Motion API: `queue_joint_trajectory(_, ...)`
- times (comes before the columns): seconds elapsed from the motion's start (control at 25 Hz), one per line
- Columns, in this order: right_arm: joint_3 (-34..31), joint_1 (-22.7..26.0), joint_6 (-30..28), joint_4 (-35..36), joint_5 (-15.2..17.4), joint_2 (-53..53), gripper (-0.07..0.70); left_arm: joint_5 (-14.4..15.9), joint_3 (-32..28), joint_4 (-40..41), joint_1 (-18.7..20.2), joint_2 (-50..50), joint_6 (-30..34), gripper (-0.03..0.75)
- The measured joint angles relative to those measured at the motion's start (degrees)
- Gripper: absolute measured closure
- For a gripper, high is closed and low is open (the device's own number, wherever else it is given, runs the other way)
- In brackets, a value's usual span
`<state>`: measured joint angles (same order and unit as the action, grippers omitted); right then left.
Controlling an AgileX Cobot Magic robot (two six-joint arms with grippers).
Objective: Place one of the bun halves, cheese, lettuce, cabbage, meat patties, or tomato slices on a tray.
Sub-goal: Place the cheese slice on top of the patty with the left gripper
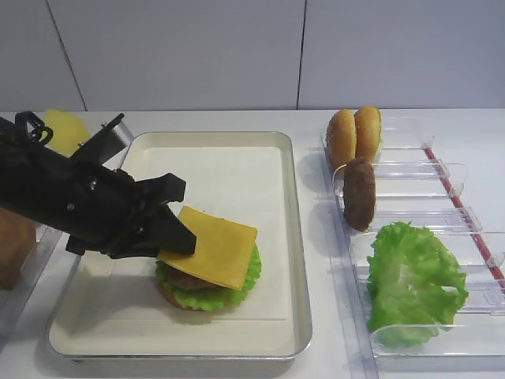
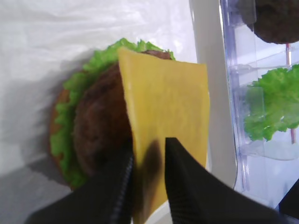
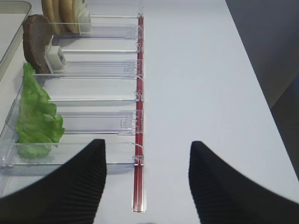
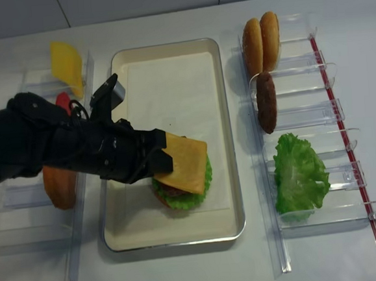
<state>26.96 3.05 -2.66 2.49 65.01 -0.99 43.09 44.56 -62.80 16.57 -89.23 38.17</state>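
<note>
On the silver tray (image 1: 298, 237) stands a stack: bun half (image 1: 170, 297), lettuce (image 1: 207, 300), meat patty (image 2: 96, 126). A square orange-yellow cheese slice (image 1: 215, 249) (image 2: 163, 102) lies tilted over the patty. Its left edge sits between the parted fingers of my left gripper (image 1: 183, 217) (image 2: 148, 144), which stand wider than the thin slice, so the gripper is open. My right gripper (image 3: 148, 144) hangs open and empty over the bare table beside the clear racks.
Clear racks right of the tray hold two bun halves (image 1: 353, 134), a meat patty (image 1: 360, 193) and lettuce (image 1: 410, 276). Left racks hold another cheese slice (image 4: 67, 64), a red slice (image 4: 62, 100) and a bun half (image 4: 60, 186). A red strip (image 3: 138, 140) edges the right racks.
</note>
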Motion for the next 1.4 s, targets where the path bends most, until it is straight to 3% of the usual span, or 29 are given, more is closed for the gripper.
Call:
queue_joint_trajectory(0.72, 0.0, 0.0, 0.0, 0.0, 0.0, 0.0, 0.197, 3.9, 4.5, 9.0, 0.0, -0.2, -9.1, 0.543)
queue_joint_trajectory(1.04, 0.0, 0.0, 0.0, 0.0, 0.0, 0.0, 0.197, 5.4, 8.5, 19.7, 0.0, -0.3, -16.9, 0.543)
queue_joint_trajectory(1.2, 0.0, 0.0, 0.0, 0.0, 0.0, 0.0, 0.197, 8.1, 11.5, 27.3, 0.0, -0.3, -22.0, 0.543)
queue_joint_trajectory(1.4, 0.0, 0.0, 0.0, 0.0, 0.0, 0.0, 0.197, 15.1, 17.4, 39.6, 0.0, -0.3, -29.8, 0.543)
